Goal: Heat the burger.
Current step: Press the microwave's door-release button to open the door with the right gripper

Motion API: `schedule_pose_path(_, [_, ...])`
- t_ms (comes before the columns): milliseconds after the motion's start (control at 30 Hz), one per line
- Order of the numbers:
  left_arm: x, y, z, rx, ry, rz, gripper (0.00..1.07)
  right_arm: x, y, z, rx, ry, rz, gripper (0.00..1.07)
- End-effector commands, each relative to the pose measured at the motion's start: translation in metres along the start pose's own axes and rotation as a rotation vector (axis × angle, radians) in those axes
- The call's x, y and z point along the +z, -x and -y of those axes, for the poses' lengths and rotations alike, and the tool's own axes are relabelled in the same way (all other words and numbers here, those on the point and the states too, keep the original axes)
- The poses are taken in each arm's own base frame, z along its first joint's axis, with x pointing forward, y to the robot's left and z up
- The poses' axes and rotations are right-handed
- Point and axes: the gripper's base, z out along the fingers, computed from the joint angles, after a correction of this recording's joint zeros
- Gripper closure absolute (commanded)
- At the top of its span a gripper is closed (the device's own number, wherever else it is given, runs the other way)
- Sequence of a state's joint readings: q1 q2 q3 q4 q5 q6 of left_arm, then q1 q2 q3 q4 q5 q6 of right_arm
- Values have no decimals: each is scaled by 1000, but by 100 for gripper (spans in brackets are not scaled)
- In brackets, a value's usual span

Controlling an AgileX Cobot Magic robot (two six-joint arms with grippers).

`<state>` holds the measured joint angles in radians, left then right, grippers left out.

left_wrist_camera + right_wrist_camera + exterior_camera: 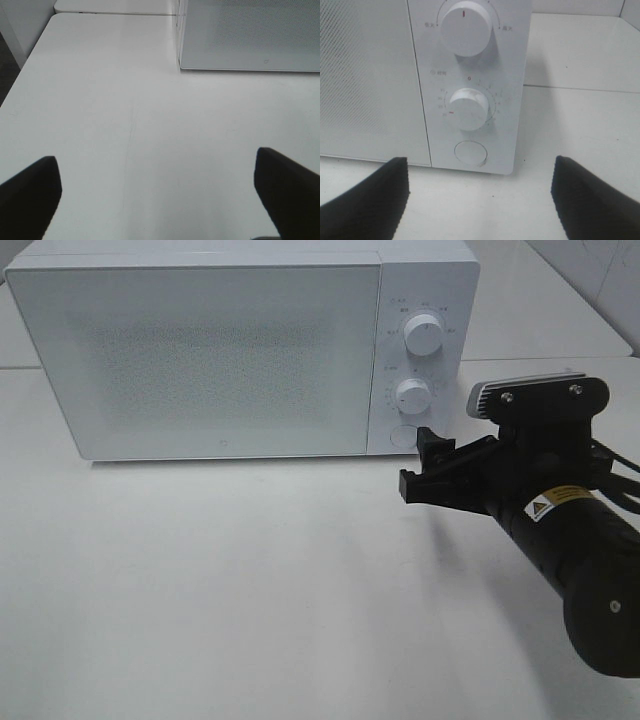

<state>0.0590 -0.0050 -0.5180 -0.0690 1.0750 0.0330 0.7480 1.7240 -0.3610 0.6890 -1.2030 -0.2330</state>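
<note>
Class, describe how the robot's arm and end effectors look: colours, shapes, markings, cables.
The right arm is a black rounded tube bearing a yellow warning-triangle sticker. A grey camera sits on its black screwed bracket; black cables trail beside. The right end effector and left end effector have blocky black fingers.

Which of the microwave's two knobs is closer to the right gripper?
The lower knob, just above the round button. The right gripper is near that button; the upper knob sits farther up.
</note>
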Motion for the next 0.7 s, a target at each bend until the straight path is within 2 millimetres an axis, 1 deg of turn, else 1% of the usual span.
schedule_pose_path(33, [-1, 0, 0, 1, 3, 11, 6, 2, 1, -8, 0, -7, 24, 31])
schedule_pose_path(67, [-1, 0, 0, 1, 3, 11, 6, 3, 0, -13, -1, 1, 20, 31])
schedule_pose_path(167, [-1, 0, 0, 1, 3, 11, 6, 3, -1, -15, -2, 6, 17, 31])
schedule_pose_path(233, [-1, 0, 0, 1, 3, 11, 6, 3, -4, -22, -4, 16, 7, 31])
schedule_pose_path(367, [-1, 0, 0, 1, 3, 11, 6, 3, -5, -23, 2, 21, 2, 32])
schedule_pose_path(467, [-1, 0, 0, 1, 3, 11, 6, 3, -5, -23, 47, 23, -7, 33])
schedule_pose_path(500, [-1, 0, 0, 1, 3, 11, 6, 3, -5, -23, 99, 23, -9, 34])
schedule_pose_path(533, [-1, 0, 0, 1, 3, 11, 6, 3, -5, -23, 99, 23, -9, 34])
schedule_pose_path(567, [-1, 0, 0, 1, 3, 11, 6, 3, -5, -23, 131, 23, -10, 35])
schedule_pose_path(600, [-1, 0, 0, 1, 3, 11, 6, 3, -5, -23, 202, 23, -11, 36])
schedule_pose_path(633, [-1, 0, 0, 1, 3, 11, 6, 3, -5, -23, 202, 23, -11, 36])
schedule_pose_path(667, [-1, 0, 0, 1, 3, 11, 6, 3, -5, -23, 289, 22, -12, 38])
schedule_pose_path(700, [-1, 0, 0, 1, 3, 11, 6, 3, -5, -23, 289, 22, -12, 38])
